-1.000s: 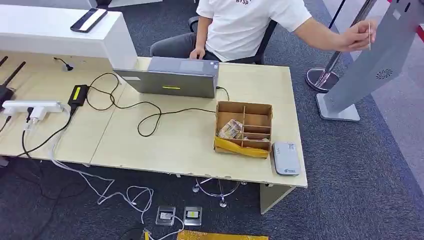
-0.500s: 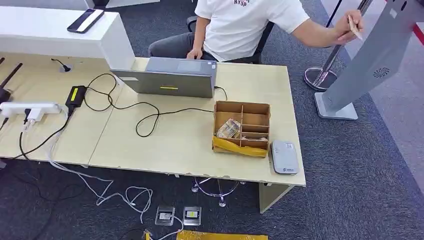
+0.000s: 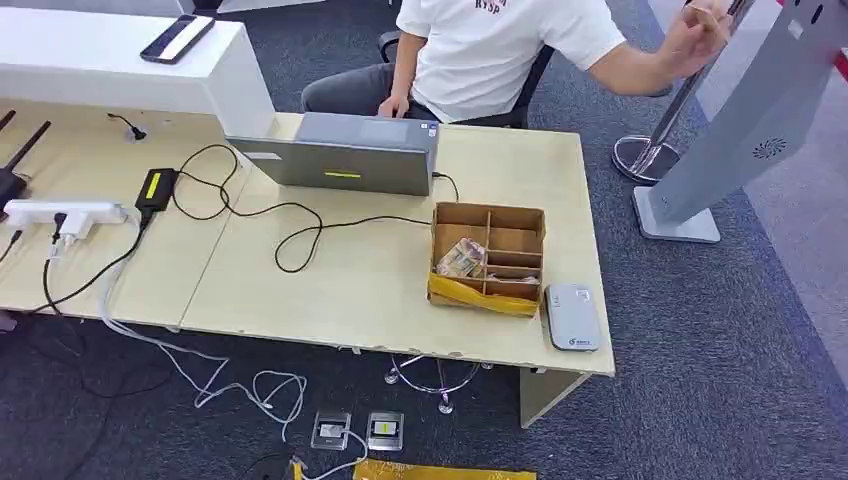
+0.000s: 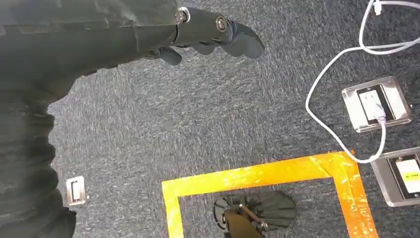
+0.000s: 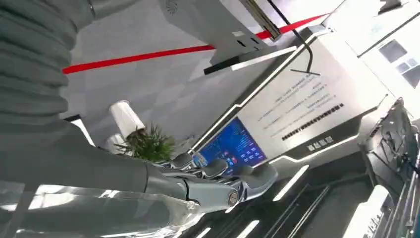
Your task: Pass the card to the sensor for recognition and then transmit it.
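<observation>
Below the desk level, in the left wrist view, the left hand [image 4: 208, 34] hangs over grey carpet with its dark fingers [image 4: 237, 39] extended and slightly apart, holding nothing. Under it lie a frame of orange tape [image 4: 262, 173], two floor sockets [image 4: 376, 104] and a white cable [image 4: 341, 54] plugged into one of them.

In the right wrist view, the right hand [image 5: 218, 181] is raised and points toward a wall display with a blue screen [image 5: 230, 146]. Its fingers [image 5: 252, 178] are stretched out side by side and loosely parted, with nothing between them. A potted plant [image 5: 146, 144] and a red line [image 5: 148, 54] on the grey surface lie beyond the hand.

In the head view, the wooden desk [image 3: 330, 270] carries a grey laptop [image 3: 345, 155], a black cable [image 3: 300, 225], a power strip [image 3: 60, 215] and a cardboard divider box [image 3: 488, 258] with a small packet in one compartment. The flat grey sensor [image 3: 571, 317] lies on the desk just beside the box, near the desk's right corner.

A person in a white shirt [image 3: 500, 50] sits behind the laptop, one arm stretched toward the grey kiosk stand [image 3: 740, 130] at the right. The person's hand [image 3: 700, 35] is raised against a metal barrier post [image 3: 665, 110]. Whether the card is in that hand cannot be told; it is too small and blurred to identify.
</observation>
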